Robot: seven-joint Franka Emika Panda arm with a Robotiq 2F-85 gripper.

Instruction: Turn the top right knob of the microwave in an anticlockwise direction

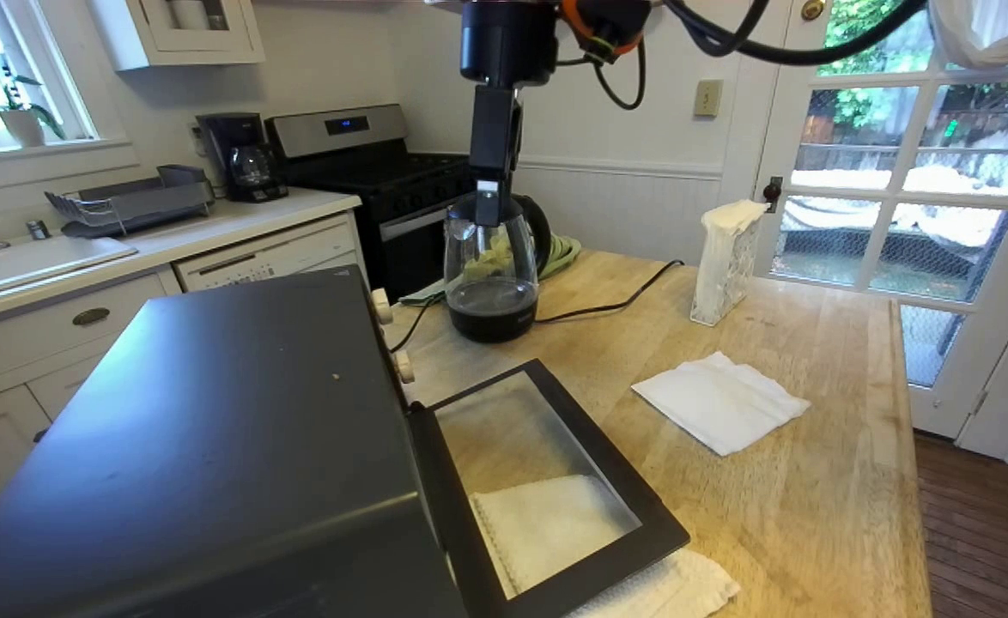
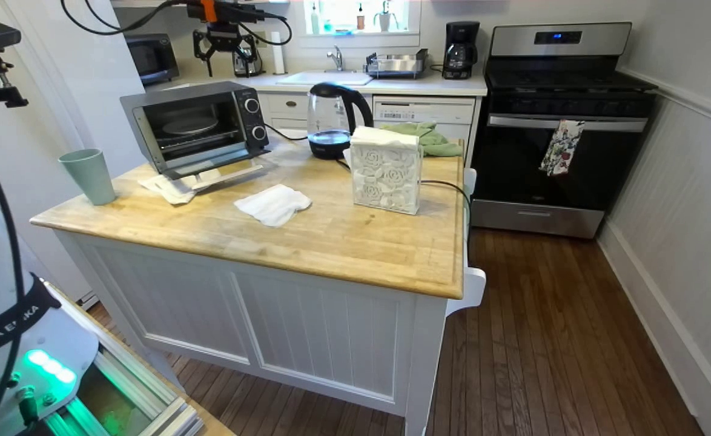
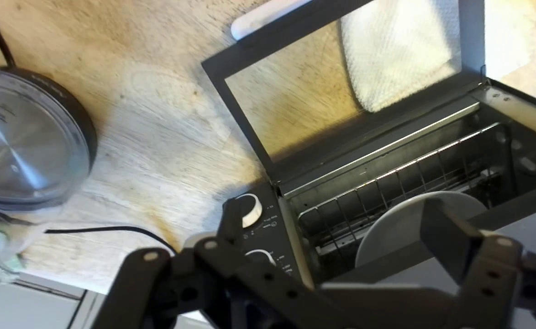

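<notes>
The microwave, a dark grey boxy oven, stands on the wooden island in both exterior views [image 1: 255, 403] [image 2: 243, 91]. Its glass door [image 1: 547, 592] is folded down open. A white plate [image 3: 396, 228] and a wire rack show inside. Its upper right knob [image 2: 251, 106] sits above a lower knob [image 2: 258, 132] on the front panel. In the wrist view the upper knob [image 3: 265, 252] is partly covered by a gripper link, and the left finger overlaps the lower knob [image 3: 253, 211]. My gripper [image 3: 341, 224] is open and empty, fingers wide apart. It hangs above the oven in an exterior view [image 2: 228, 63].
A glass kettle [image 2: 331, 136] with a black handle stands beside the knob side of the oven, its cord nearby. A napkin holder [image 2: 386, 175], a flat napkin [image 2: 274, 204], a green cup [image 2: 92, 175] and a green cloth [image 2: 428, 140] are on the island.
</notes>
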